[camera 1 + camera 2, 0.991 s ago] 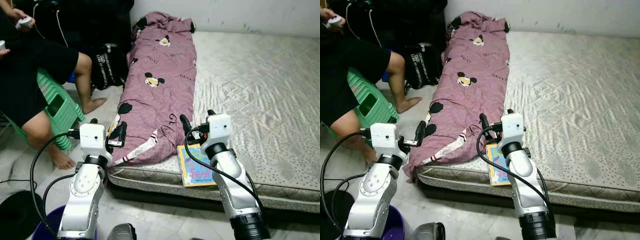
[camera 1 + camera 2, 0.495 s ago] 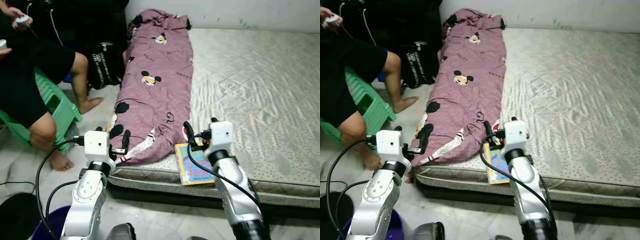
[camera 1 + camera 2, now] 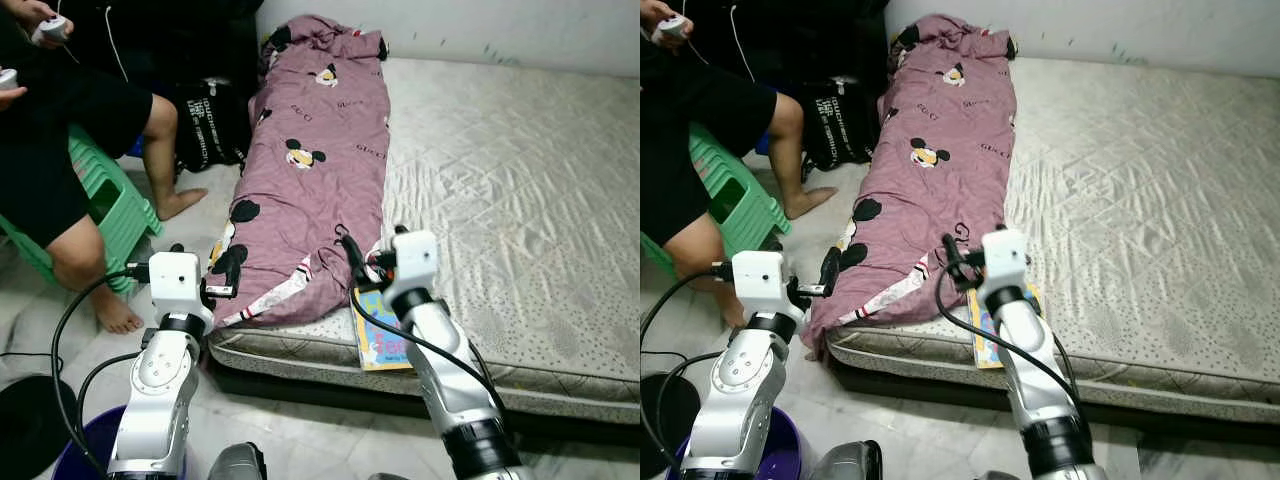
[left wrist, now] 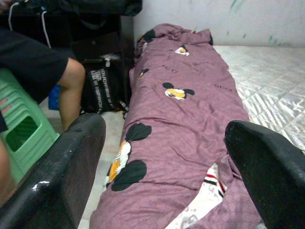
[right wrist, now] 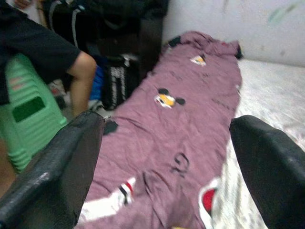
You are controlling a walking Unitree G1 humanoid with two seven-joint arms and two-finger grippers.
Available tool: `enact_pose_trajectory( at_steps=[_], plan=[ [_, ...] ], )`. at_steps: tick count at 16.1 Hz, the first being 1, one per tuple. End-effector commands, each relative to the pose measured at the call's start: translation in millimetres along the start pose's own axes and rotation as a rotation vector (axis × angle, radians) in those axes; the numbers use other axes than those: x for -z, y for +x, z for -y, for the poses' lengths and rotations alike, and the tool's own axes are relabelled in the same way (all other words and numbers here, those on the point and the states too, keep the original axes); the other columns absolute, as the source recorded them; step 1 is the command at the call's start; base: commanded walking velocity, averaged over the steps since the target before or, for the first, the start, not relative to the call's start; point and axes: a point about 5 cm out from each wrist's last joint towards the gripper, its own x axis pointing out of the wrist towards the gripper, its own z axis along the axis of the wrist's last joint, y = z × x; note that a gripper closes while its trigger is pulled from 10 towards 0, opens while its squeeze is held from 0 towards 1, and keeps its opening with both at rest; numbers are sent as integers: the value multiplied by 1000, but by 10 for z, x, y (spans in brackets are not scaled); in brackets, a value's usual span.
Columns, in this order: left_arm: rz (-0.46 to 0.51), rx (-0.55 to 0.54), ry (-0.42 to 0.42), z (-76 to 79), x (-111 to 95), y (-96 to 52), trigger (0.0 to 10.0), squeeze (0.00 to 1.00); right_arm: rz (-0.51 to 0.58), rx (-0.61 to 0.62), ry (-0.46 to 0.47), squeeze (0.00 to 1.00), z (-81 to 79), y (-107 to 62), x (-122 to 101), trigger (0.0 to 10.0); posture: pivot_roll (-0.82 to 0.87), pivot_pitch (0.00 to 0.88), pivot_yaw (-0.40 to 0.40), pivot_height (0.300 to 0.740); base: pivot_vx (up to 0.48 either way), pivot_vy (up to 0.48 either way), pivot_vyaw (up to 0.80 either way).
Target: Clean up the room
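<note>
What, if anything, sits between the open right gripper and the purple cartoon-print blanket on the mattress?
Nothing visible does. The right gripper is open just above the near end of the purple cartoon-print blanket, and its wrist view looks straight along the fabric. The colourful book lies nearer, under the arm, not in the path.

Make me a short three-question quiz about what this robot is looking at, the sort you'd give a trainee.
1. True or false: the purple blanket lies along the mattress edge nearest the seated person.
2. What lies at the mattress's near edge, under the right gripper?
A. a book
B. a shoe
C. a pillow
3. How do both grippers' fingers stand, going by the wrist views?

Key
1. True.
2. A: a colourful book.
3. Open, on nothing. The left gripper hovers at the blanket's near corner; both wrist cameras look up along the blanket.
</note>
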Motion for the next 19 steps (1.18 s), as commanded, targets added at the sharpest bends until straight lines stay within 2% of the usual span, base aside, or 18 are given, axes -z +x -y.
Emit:
enact_pose_trajectory(
  at_steps=[1, 4, 6, 9, 12, 17, 19],
  plan=[
    [-2, 7, 13, -6, -18, 1, 10000, 0, 10, 28, -10, 0, 54, -26, -20, 10000, 49, 150, 15, 740, 0, 0, 0],
    [-3, 32, 14, 18, -44, 21, 10000, 0, 24, 59, -26, 0, 91, 5, -44, 10000, 50, 158, 46, 740, 0, 0, 0],
    [-27, 36, 7, 22, 17, 3, 10000, 0, 27, 60, -26, 0, 86, 4, -46, 10000, 44, 158, 50, 740, 0, 0, 0],
    [-42, 96, -7, 135, 75, -20, 10000, 0, -7, 81, -15, 0, 125, -101, 58, 10000, 26, 147, 34, 740, 0, 0, 0],
    [-40, 103, -24, 168, 74, 4, 10000, 0, -25, 88, 17, 0, 139, -129, 98, 10000, 14, 143, 29, 740, 0, 0, -206],
    [-39, 93, -20, 161, 129, 114, 10000, 0, 8, 147, 19, 0, 240, -119, 73, 10000, -7, 48, 66, 740, 0, 0, -91],
    [-27, 89, -20, 173, 128, 230, 10000, 0, 9, 151, 17, 0, 257, -106, 100, 10000, -12, 0, 77, 740, 0, 0, 0]
  ],
)
